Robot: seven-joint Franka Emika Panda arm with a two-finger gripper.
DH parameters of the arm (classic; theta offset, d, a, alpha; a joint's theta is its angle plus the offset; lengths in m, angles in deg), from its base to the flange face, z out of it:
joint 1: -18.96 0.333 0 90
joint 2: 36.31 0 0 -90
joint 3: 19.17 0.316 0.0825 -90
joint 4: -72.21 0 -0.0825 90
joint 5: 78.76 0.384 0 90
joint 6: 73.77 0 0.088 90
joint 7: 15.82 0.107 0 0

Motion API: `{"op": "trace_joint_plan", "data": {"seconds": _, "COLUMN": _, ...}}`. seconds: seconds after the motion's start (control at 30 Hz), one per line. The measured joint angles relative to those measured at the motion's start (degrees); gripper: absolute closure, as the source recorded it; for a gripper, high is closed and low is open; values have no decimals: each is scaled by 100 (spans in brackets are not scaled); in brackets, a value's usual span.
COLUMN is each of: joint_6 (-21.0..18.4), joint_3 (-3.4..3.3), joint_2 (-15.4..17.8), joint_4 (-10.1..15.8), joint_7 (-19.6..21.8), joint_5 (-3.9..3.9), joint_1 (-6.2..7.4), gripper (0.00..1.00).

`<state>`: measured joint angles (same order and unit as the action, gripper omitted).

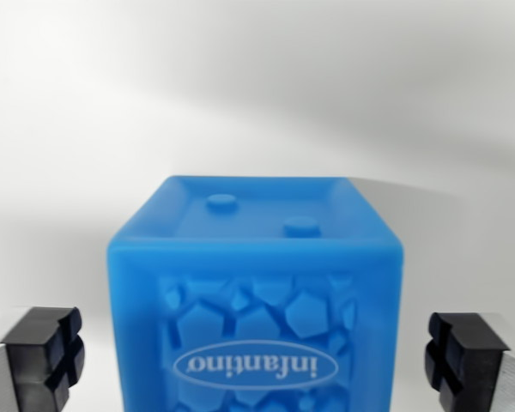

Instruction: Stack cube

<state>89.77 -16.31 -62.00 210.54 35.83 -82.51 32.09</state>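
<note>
Blue Infantino cube (256, 300) sits on the white bench (257, 103), centred between the wide-spread fingers of the end effector (256, 356) and touching neither, so grasping, lifting and stacking all appear undone; no second cube shows.

blue cube's (256, 292) lower part and jaws' outer ends beyond the frame edges
</note>
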Motion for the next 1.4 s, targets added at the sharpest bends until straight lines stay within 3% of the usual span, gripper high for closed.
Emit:
{"op": "trace_joint_plan", "data": {"seconds": 0.3, "joint_6": 165, "joint_3": -54, "joint_2": -217, "joint_4": -62, "joint_7": 0, "joint_5": 0, "joint_1": 58, "gripper": 0}}
{"op": "trace_joint_plan", "data": {"seconds": 0.33, "joint_6": 169, "joint_3": -56, "joint_2": -225, "joint_4": -65, "joint_7": 0, "joint_5": 0, "joint_1": 61, "gripper": 100}}
{"op": "trace_joint_plan", "data": {"seconds": 1.4, "joint_6": 172, "joint_3": -61, "joint_2": -228, "joint_4": -74, "joint_7": 0, "joint_5": 0, "joint_1": 66, "gripper": 100}}
